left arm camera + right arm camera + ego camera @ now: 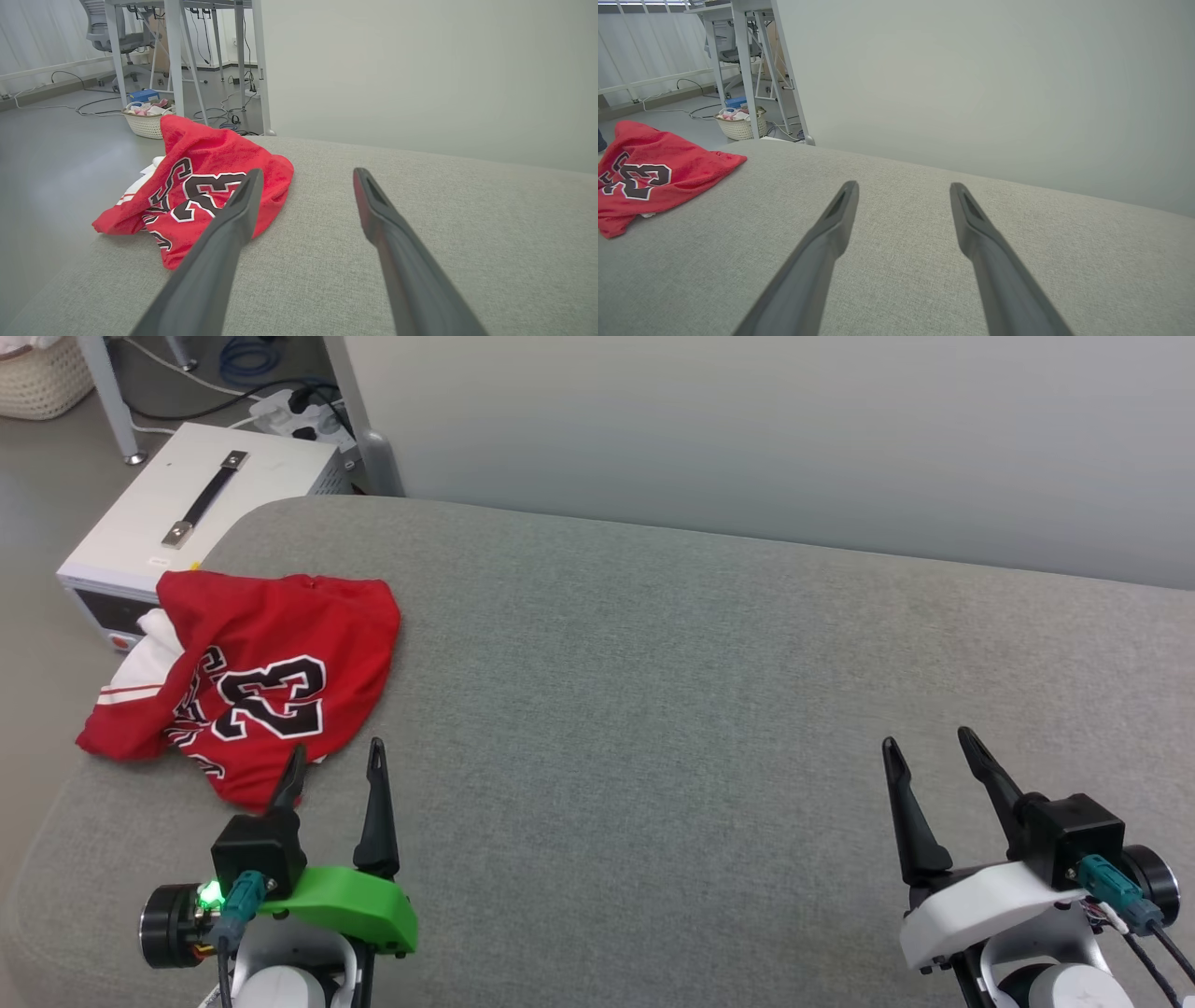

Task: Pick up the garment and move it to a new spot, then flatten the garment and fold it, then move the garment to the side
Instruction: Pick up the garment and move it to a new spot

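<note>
The garment (271, 663) is a red jersey with a black "23", lying crumpled at the far left of the grey cushioned surface (653, 709), with a white sleeve hanging over the left edge. My left gripper (336, 758) stands open just at the garment's near edge, nothing between its fingers. In the left wrist view the garment (201, 186) lies ahead and left of the open gripper (306, 175). My right gripper (924, 742) is open over bare cushion at the lower right, far from the garment (649, 175), and open in its own view (903, 186).
A white box (187, 513) with a black handle sits on the floor beside the surface's left end, partly behind the garment. A pale wall (794, 429) runs along the far edge. A woven basket (147, 122) and desk legs stand on the floor beyond.
</note>
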### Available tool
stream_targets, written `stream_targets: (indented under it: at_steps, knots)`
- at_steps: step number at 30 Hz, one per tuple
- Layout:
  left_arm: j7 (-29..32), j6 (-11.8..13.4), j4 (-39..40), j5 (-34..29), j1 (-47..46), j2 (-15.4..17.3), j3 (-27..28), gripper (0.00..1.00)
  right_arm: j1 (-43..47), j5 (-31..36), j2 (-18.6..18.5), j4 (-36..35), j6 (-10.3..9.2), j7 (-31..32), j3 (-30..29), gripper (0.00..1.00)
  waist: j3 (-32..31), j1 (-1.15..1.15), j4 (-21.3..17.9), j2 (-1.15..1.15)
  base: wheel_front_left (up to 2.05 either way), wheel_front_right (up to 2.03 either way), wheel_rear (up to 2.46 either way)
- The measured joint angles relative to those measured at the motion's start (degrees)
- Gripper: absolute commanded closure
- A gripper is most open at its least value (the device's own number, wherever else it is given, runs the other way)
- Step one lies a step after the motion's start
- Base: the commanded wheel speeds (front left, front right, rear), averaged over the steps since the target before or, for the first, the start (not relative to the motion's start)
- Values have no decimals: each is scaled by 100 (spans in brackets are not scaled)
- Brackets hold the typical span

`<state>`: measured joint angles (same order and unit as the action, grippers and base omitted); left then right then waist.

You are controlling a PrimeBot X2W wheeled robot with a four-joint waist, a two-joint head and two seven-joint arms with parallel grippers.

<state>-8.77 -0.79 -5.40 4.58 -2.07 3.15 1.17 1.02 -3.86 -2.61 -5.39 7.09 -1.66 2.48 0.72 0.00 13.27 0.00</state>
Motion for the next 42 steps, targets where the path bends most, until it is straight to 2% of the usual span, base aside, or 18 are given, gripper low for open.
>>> stream_targets:
  at_steps: [20, 36, 42]
  knots:
    - [-240, 1, -97, 102, -10, 1, 261, 0, -8, -44, -1, -154, 1, -30, 335, 0, -57, 0, 1139, 0, 0, 0, 0]
    - [-433, -40, -335, 103, -50, 22, 323, 0, -28, -113, -1, -260, 1, -62, 428, 0, 7, 0, 1470, 0, 0, 0, 0]
    - [-494, -60, -531, 113, -394, 53, 341, 0, -146, -99, -1, -427, 2, -24, 470, 0, 161, 0, 1481, 0, 0, 0, 0]
